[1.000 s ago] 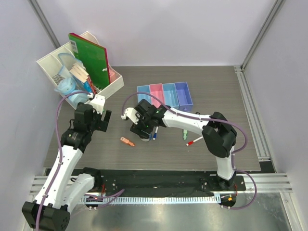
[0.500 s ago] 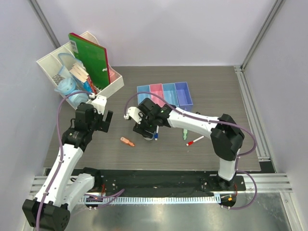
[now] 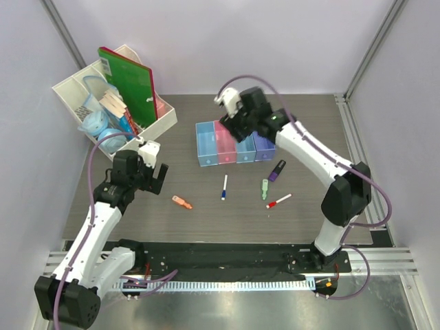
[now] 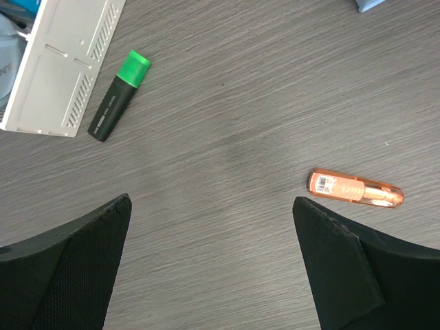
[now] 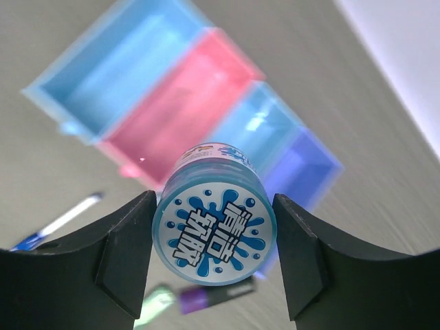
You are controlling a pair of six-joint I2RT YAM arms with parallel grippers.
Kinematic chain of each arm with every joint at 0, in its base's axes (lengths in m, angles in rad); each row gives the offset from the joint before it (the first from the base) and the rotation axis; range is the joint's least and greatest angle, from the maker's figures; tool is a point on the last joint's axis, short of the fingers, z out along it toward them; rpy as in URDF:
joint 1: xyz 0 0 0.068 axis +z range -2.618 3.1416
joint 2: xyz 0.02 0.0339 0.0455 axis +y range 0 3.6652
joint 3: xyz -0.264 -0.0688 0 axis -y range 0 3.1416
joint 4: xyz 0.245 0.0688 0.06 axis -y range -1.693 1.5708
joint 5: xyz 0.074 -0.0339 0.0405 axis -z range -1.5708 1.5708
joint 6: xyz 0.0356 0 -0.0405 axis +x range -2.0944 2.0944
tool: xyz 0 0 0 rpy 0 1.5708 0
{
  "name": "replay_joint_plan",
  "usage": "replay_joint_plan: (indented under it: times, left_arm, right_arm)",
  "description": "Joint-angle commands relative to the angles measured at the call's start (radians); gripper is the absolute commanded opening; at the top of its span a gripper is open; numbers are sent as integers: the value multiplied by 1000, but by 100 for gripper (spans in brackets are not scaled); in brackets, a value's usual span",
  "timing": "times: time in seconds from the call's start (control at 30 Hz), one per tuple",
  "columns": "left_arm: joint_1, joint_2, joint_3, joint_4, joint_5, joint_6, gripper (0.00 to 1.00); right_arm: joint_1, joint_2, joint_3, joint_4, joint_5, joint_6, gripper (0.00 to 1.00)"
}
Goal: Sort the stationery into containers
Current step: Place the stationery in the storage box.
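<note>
The containers stand as a row at mid-table: blue bin [image 3: 205, 146], pink bin [image 3: 224, 141], blue bin [image 3: 242, 143] and purple bin [image 3: 263, 141]. My right gripper [image 3: 236, 126] hovers over the pink and middle blue bins, shut on a blue round-capped tube [image 5: 214, 230] with a splash label. The bins show below it in the right wrist view [image 5: 175, 103]. On the table lie an orange marker [image 3: 181, 201], a blue-white pen [image 3: 224, 187], a green stubby marker [image 3: 264, 188], a purple-black marker [image 3: 277, 170] and a red-white pen [image 3: 278, 201]. My left gripper [image 3: 155, 176] is open and empty, left of the orange marker [image 4: 354, 190].
A white desk organiser [image 3: 161, 124] with a green notebook [image 3: 127, 82] and pale blue tape rolls stands at the back left. A green-black highlighter [image 4: 118, 96] lies beside the organiser's wall [image 4: 62, 69]. An aluminium rail [image 3: 361, 165] runs along the table's right edge.
My right arm rose from beside the blue-white pen and swung back over the bins with the blue tube. The purple-black marker came into view. My left gripper shifted slightly right.
</note>
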State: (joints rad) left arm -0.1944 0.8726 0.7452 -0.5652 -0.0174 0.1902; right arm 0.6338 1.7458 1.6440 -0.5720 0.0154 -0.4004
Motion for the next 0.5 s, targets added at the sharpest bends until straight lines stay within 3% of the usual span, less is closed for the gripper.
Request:
replay_joint_plan:
  times: [0.0,0.2,0.47]
  left_arm:
    - [4,6,3,33,53,3,100]
    - [4,23,11,31,63,0,100]
    - [4,14,-3,25,65,3,100]
  right_arm:
    - [-112,26,118,32,11,8,1]
    - [-236,122,263,34,-60,37,1]
    - [-316,218,266,98,-60,71,1]
